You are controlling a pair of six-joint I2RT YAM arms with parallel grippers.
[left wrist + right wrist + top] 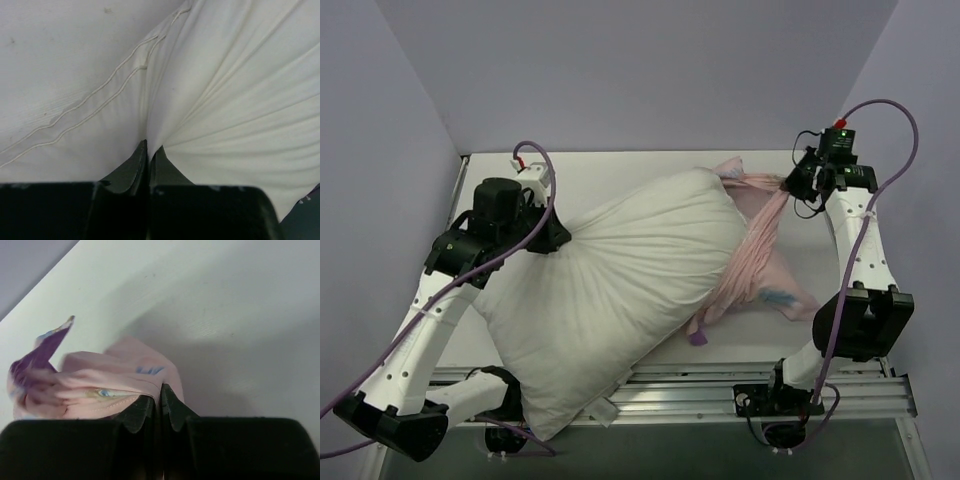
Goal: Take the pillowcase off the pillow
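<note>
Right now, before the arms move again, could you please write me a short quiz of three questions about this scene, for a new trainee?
1. True or false: the pillowcase covers the whole pillow.
2. Choose one. The right jaws are shut on: A) the pillow, B) the pillowcase, C) nothing.
3. Fill the gap: the left jaws pinch the plain ___ fabric of the pillow.

Key:
1. False. Most of the pillow is bare, and the pillowcase is bunched at its right end in the top view.
2. B
3. white
</note>
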